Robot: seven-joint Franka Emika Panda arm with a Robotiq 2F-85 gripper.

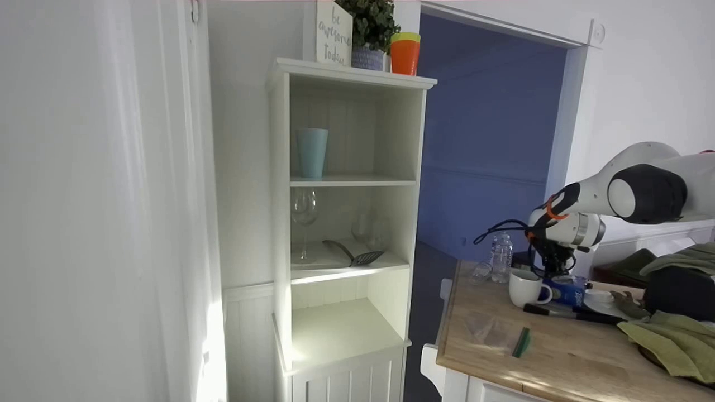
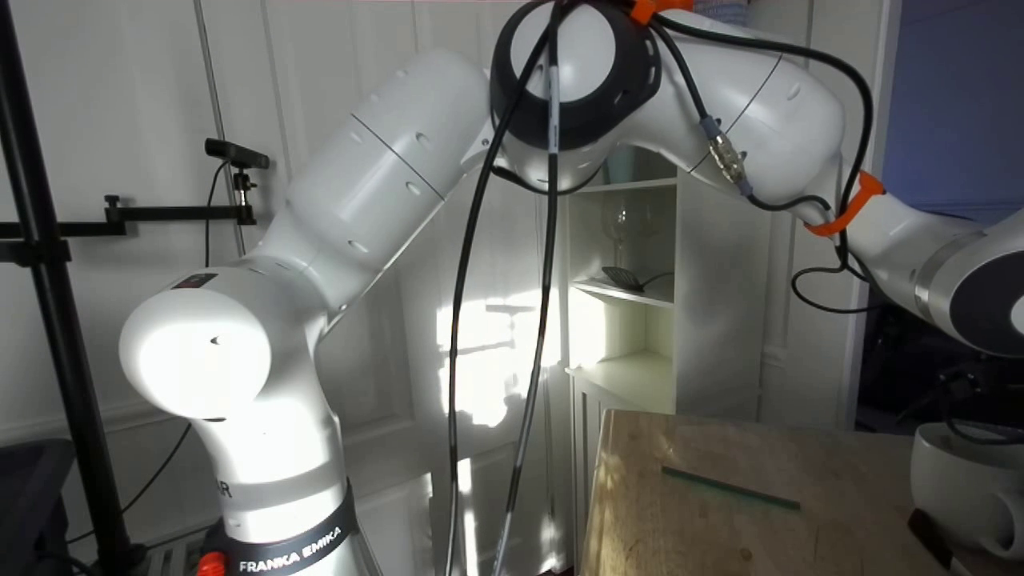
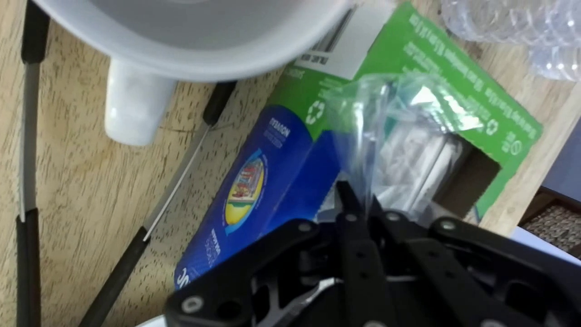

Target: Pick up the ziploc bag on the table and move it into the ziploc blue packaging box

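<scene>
1. The tool (image 3: 361, 200) is pressed together, pinching a clear bag (image 3: 363, 131) at its tips, just by the mouth of the blue box (image 3: 281, 181) in the wrist view.
2. From the tips the film spreads over that mouth; I cannot tell where it ends and the whitish plastic (image 3: 411, 168) inside the box begins.
3. The step in hand seems to be feeding the bag in. Aim its loose end into the mouth first, lower the tips to the opening, then let go; thin film will likely spring back or cling.
4. Leave the green flap (image 3: 454, 68) folded out and press gently, since the box is probably light enough to slide.
5. The mug (image 3: 195, 68) and bottle (image 3: 504, 22) crowd the box, so avoid sideways sweeps.
6. Farther off on the surface (image 1: 581, 363), well apart from the tool, lies a second bag (image 1: 486, 330) with a green strip (image 1: 522, 342); possibly the task means that one too.
</scene>
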